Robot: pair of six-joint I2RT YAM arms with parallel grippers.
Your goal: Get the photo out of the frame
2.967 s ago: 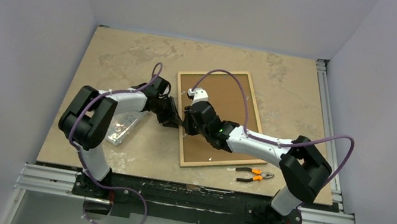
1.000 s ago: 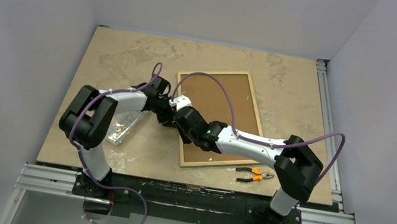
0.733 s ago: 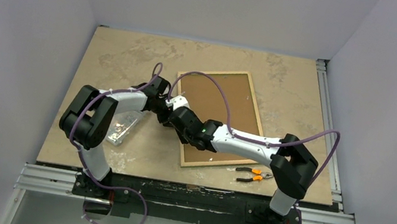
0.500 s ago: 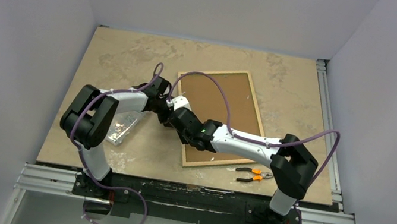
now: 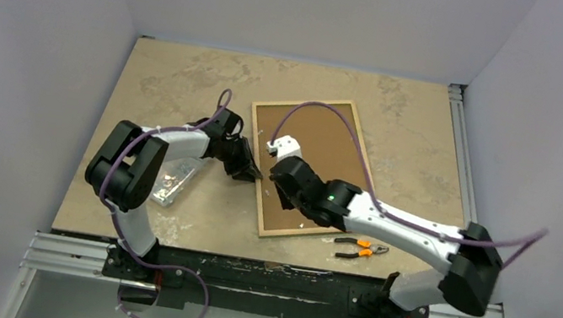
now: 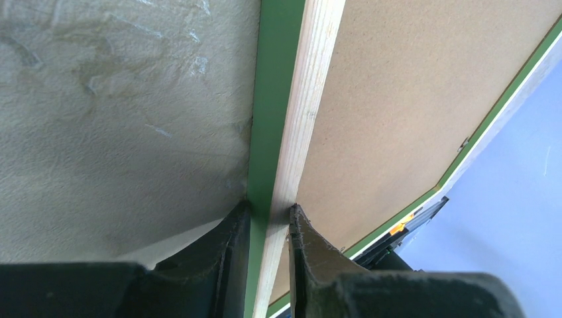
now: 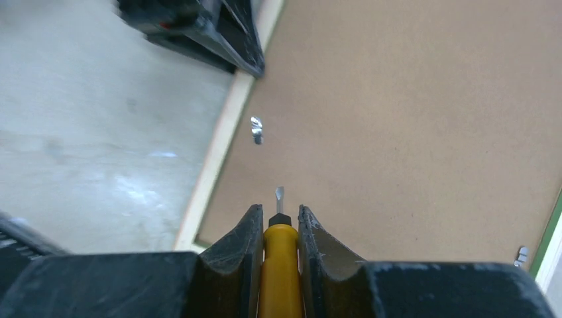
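Observation:
The frame [image 5: 364, 161] lies face down on the table, its pale wood rim and green border [image 6: 273, 99] showing in the left wrist view. The plain brown back of the photo's board [image 5: 315, 151] fills it; the printed side is hidden. My left gripper [image 5: 252, 173] is shut on the frame's left rail [image 6: 301, 126], one finger on each side of it. My right gripper [image 5: 282, 196] hovers over the brown back [image 7: 411, 112] near the frame's left edge, shut on a yellow-handled screwdriver [image 7: 281, 265]. Its blade points at a small metal tab [image 7: 256, 129] by the rim.
Orange-handled pliers [image 5: 358, 248] lie just off the frame's near edge. A clear plastic box [image 5: 175, 179] with small parts sits inside the bend of my left arm. A second metal tab [image 7: 522, 254] sits by the green edge at the right of the right wrist view.
My right arm has pulled back to the right; its gripper went from beside the left gripper back over the brown board. The left gripper kept its hold on the frame rail.

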